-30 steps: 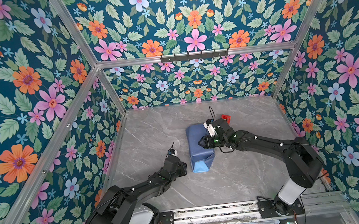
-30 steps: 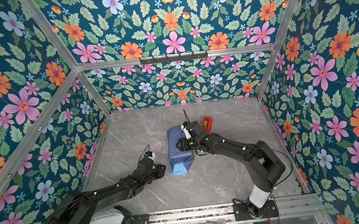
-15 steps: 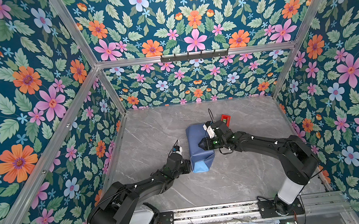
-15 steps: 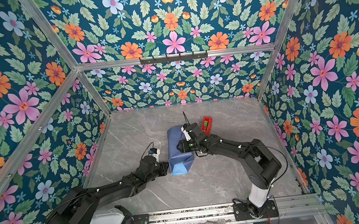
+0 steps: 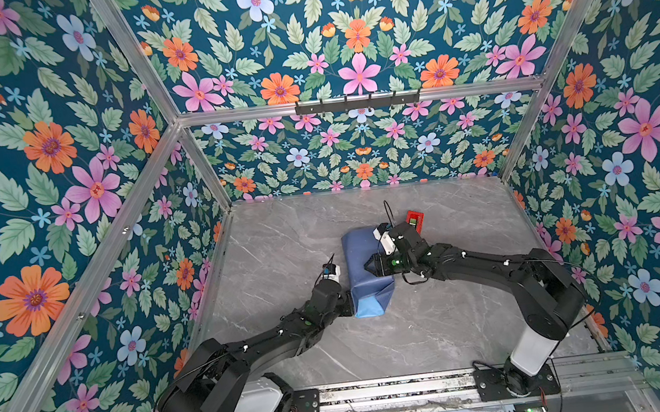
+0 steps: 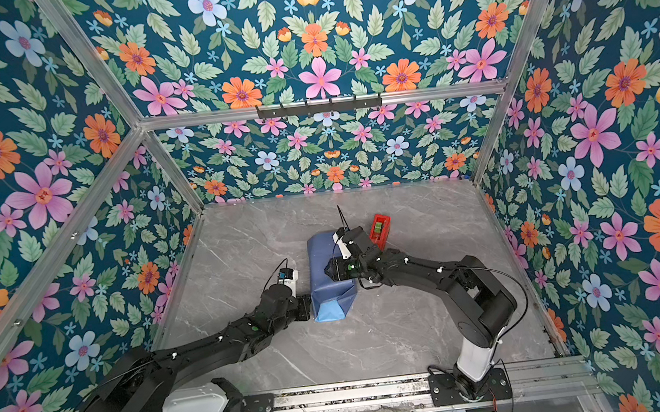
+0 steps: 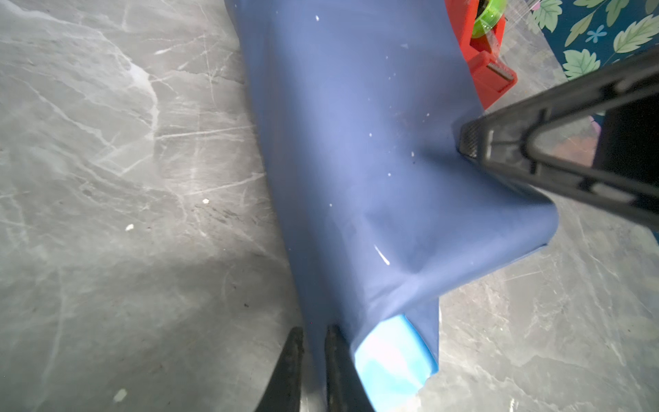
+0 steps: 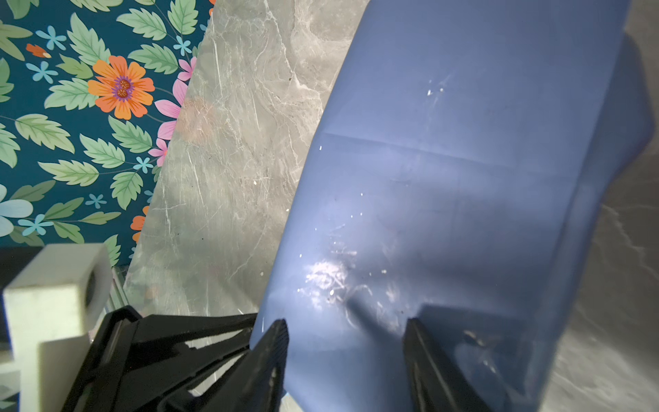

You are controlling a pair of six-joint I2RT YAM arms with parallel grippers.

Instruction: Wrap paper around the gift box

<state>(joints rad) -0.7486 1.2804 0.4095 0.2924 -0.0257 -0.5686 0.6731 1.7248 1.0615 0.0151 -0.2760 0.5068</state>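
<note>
The paper [image 5: 361, 262] [image 6: 322, 270] lies folded round a book-sized shape at mid-table, slate-blue side out; the gift box is hidden inside. Its light-blue side shows at the near end [image 7: 392, 356]. My left gripper [image 5: 348, 299] [image 6: 309, 303] is at the parcel's near-left corner. In the left wrist view its jaws [image 7: 313, 342] stand nearly together with a fold of paper [image 7: 356, 142] between them. From the right, my right gripper [image 5: 370, 267] [image 6: 332, 271] reaches over the parcel's top. It is open [image 8: 347, 342], both tips resting on the paper [image 8: 463, 142].
A red tape dispenser [image 5: 414, 221] [image 6: 379, 227] [image 7: 481, 53] with a green roll stands just behind the right wrist, close to the parcel's far-right corner. Flowered walls enclose the grey marble table [image 5: 282, 241] on three sides; a metal rail runs along the front.
The left arm has swung right to the parcel's near-left corner and its jaws have closed on the paper edge. The right gripper has come down a little over the parcel's top.
</note>
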